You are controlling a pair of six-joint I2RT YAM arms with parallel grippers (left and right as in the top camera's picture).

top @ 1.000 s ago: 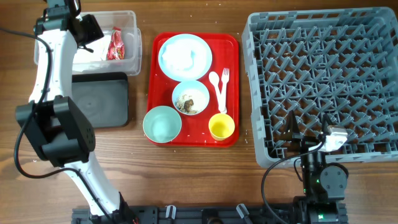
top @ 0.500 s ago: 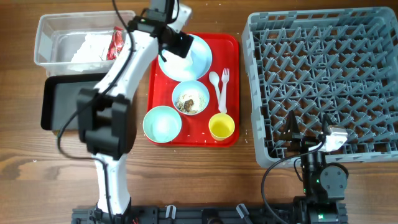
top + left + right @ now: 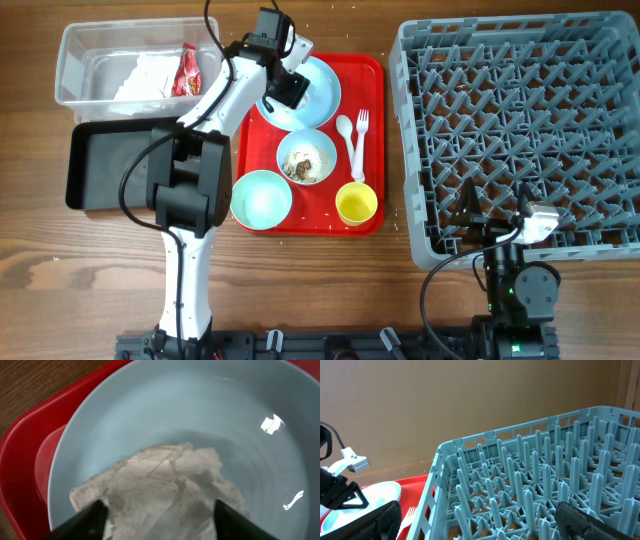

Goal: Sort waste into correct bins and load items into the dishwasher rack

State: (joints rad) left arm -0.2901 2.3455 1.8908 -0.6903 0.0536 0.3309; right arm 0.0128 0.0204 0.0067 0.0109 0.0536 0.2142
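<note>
No legible text or labels anywhere.

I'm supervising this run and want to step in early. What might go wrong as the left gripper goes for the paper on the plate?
1. The crumpled paper lies low on the plate; the open left gripper may pinch only a fold and drop it before the clear tub.
2. Pressing down may shove the plate against the red tray rim.

Overhead faces down; left wrist (close) shares plate (image 3: pixel 200 420).
</note>
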